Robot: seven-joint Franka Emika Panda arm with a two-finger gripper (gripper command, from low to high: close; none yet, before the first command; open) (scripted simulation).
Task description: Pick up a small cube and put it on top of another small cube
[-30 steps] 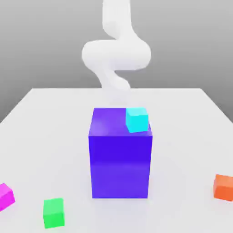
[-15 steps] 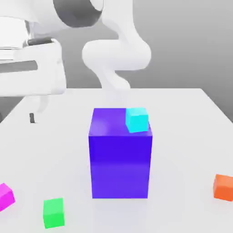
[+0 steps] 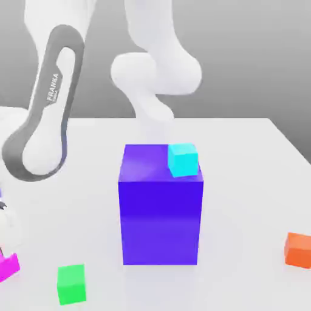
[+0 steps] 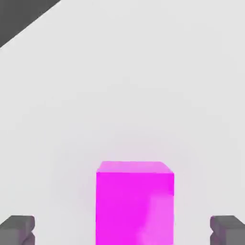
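You have small cubes, four; large block, one.
Cubes: magenta [image 4: 135, 206], green [image 3: 71, 284], cyan [image 3: 183, 160], orange [image 3: 298, 250]; block: blue [image 3: 160, 218]. You count one table [image 3: 243, 182].

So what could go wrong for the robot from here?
The gripper's open jaws stand either side of the magenta cube, not touching it; coming down off-centre, one might knock the cube askew. If it heads for the cyan cube next, that one sits at the edge of the blue block, so a careless nudge could tip it off.
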